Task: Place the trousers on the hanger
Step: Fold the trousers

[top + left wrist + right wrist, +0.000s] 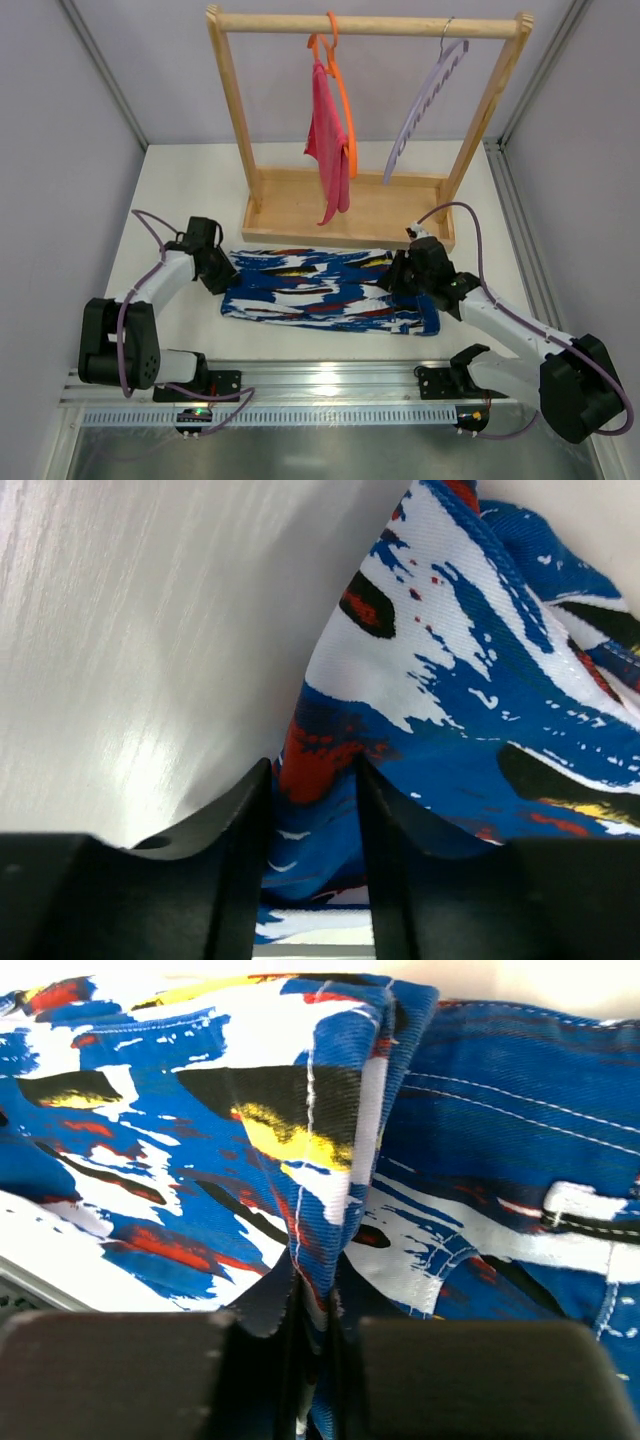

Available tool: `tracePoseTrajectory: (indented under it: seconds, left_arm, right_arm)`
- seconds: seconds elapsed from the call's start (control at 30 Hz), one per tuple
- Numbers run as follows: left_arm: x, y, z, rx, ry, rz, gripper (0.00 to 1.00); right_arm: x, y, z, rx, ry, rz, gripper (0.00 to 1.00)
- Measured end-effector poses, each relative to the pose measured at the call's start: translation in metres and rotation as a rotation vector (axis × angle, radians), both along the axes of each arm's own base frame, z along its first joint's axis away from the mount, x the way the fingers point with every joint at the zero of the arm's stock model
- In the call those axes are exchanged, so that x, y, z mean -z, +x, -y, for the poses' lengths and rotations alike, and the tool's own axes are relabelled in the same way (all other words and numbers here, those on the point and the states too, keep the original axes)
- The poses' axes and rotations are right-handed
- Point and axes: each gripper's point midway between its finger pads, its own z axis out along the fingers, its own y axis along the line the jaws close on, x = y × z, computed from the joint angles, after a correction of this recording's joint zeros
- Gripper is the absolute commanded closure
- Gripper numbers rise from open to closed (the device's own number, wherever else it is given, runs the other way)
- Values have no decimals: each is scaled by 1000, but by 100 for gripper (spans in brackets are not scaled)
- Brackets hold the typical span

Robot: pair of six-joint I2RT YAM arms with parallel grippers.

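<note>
The trousers (320, 290) lie flat, folded lengthwise, on the bench (180, 180). They run parallel to its near edge, just in front of the wooden rack (300, 205). The left end effector (312, 850) has its fingers apart and opening over the cloth, so it has no grip on the end nearer the bench's left edge. The right end effector (315, 1325) is pressed almost together on a thin raised fold at the end nearer the right edge. The hanger (425, 110) hangs by its metal hook from the rack's top rail toward the far right corner, well apart from the garment.

I judge that both pinches should catch every layer before any lift. The arms should then rise together, keeping the cloth taut between them. The fabric is a soft twill with stitched seams, so it will drape and slide. The hanger's bar is thin, wavy and notched, which should hold cloth, but it hangs free and may swing when touched.
</note>
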Motion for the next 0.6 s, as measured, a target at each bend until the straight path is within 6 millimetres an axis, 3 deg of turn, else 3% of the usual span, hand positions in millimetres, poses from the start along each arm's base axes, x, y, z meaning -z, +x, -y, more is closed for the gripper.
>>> tracePoseTrajectory:
  seconds: [0.03,0.13,0.27,0.43,0.6]
  left_arm:
    - [0,0,-1,0,7,1,47]
    - [-4,0,-3,-1,14,15,35]
    - [-17,4,-4,-4,14,58,32]
    - [-32,15,-2,-5,8,109,31]
    - [-33,16,-1,-1,3,110,30]
  right_arm:
    - [-3,0,0,1,2,11,95]
    - [-3,-1,3,8,-6,11,96]
    - [-5,-4,2,4,-14,-7,96]
    - [-33,-2,-6,0,12,34,96]
    - [-61,-1,-7,27,42,77,96]
